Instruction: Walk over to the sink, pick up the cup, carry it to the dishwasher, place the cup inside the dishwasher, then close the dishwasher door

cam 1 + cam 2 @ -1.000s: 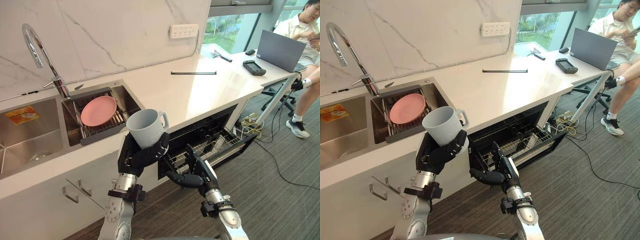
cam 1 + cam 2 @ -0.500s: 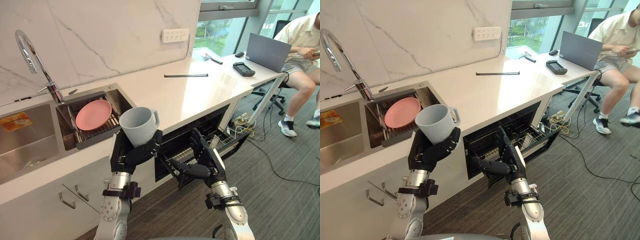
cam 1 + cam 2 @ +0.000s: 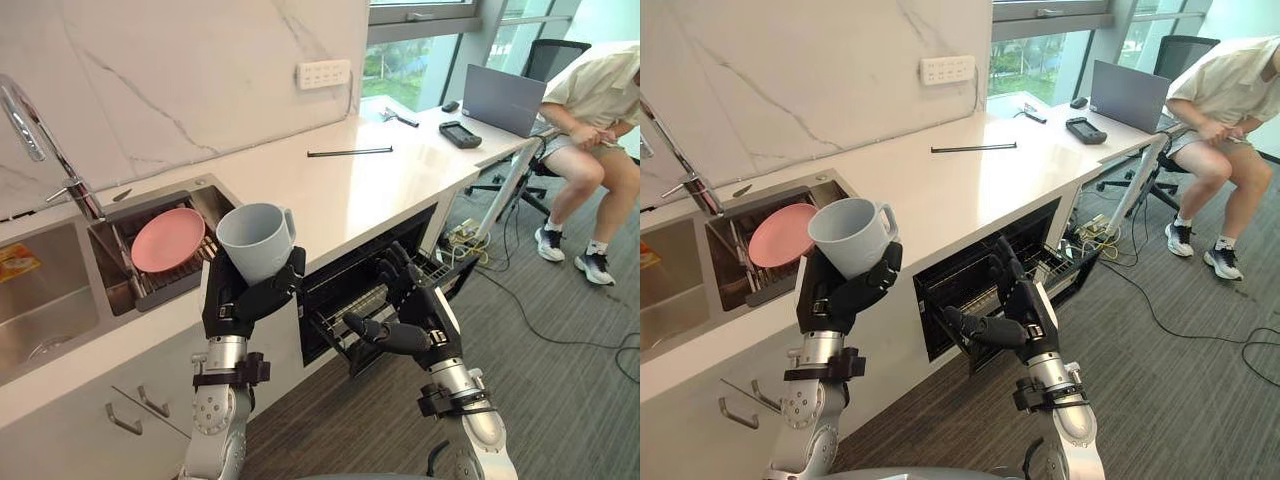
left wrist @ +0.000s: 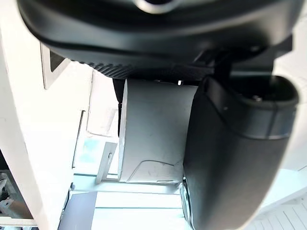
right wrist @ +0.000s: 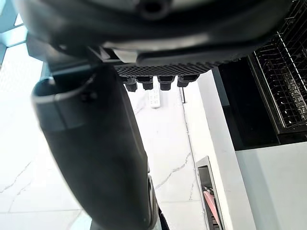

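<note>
A pale grey cup (image 3: 256, 240) with a handle is held upright in my left hand (image 3: 247, 300), fingers and thumb curled round its lower half, in front of the counter edge. The left wrist view shows the cup (image 4: 153, 129) between my fingers and thumb. My right hand (image 3: 405, 325) hovers open, fingers relaxed, in front of the open dishwasher (image 3: 385, 275), holding nothing. The dishwasher's dark cavity under the counter shows a wire rack (image 3: 350, 310) pulled partly out, with its door (image 3: 455, 270) lowered at the right.
A pink plate (image 3: 167, 240) rests on a rack in the sink (image 3: 45, 320), to the right of the tap (image 3: 40, 140). A black rod (image 3: 349, 152) lies on the white counter. A laptop (image 3: 503, 100) stands at the far end, where a person (image 3: 590, 130) sits. Cables lie on the carpet.
The camera has shifted to the right along the counter, so the sink has slid toward the left and the dishwasher is more central. The cup stays in my left hand; my right hand stays open.
</note>
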{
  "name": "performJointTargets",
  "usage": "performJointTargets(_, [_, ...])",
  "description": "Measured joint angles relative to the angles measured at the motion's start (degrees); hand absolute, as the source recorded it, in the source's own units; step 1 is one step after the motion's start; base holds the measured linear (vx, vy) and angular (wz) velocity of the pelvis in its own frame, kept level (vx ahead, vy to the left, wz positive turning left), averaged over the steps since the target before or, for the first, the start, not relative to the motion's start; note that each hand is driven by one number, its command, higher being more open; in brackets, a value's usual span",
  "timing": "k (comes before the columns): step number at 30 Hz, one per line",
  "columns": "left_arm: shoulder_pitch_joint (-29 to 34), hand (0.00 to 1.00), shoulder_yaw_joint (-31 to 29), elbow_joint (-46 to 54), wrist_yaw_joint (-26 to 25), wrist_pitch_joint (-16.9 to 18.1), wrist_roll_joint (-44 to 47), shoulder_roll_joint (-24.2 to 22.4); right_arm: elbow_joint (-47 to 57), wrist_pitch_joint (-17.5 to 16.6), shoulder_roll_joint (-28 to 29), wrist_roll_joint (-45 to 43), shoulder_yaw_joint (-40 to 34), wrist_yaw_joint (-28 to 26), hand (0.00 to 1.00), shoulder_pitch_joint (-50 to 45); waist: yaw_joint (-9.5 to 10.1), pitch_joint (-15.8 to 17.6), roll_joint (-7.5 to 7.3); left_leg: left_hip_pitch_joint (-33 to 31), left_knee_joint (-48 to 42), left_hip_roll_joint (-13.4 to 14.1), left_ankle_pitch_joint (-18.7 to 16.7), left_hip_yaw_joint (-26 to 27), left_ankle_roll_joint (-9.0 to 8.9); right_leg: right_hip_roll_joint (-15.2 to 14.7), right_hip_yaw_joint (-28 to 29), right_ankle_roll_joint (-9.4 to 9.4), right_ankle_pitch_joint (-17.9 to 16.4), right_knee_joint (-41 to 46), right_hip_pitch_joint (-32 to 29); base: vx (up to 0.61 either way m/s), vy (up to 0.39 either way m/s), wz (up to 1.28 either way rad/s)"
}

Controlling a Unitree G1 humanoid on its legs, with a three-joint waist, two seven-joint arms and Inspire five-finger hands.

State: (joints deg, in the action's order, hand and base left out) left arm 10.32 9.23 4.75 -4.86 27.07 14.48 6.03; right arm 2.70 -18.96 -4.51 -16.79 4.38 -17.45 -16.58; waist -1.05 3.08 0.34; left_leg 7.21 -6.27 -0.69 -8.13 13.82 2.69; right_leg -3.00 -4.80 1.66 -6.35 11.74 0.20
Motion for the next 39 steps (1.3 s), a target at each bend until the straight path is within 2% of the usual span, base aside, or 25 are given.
performJointTargets(4, [-0.6, 0.00, 1.2, -2.7, 0.8, -0.6, -0.7, 0.0, 1.1, -0.2, -0.3, 0.0, 0.4, 0.0, 1.00, 0.1, -0.24, -0.4, 0.64, 0.0, 0.1, 0.1, 0.0, 0.3, -0.01, 0.2, 0.3, 0.09, 0.7, -1.2, 0.3, -0.01, 0.018, -0.06])
performJointTargets(14, [-0.6, 0.00, 6.7, -3.5, 5.0, -2.6, -2.4, 0.7, 3.1, -0.5, -0.9, 0.0, 2.1, 1.1, 1.00, 0.3, -0.58, -0.5, 0.85, 0.1, 0.2, 0.3, 0.0, 0.9, 0.00, 0.8, 1.5, 0.15, 2.9, -4.4, 1.4, -0.01, 0.014, -0.06])
performJointTargets(39, [0.2, 0.00, 10.5, -3.6, 4.9, -3.6, -2.1, 1.9, 4.4, -0.2, -4.4, -2.3, 2.8, 1.0, 1.00, 0.3, -0.02, -0.7, 0.80, 0.0, 1.1, 0.1, 0.2, 0.1, 0.19, 1.0, 0.9, 0.45, 6.2, -11.0, 4.5, 0.00, 0.005, 0.01])
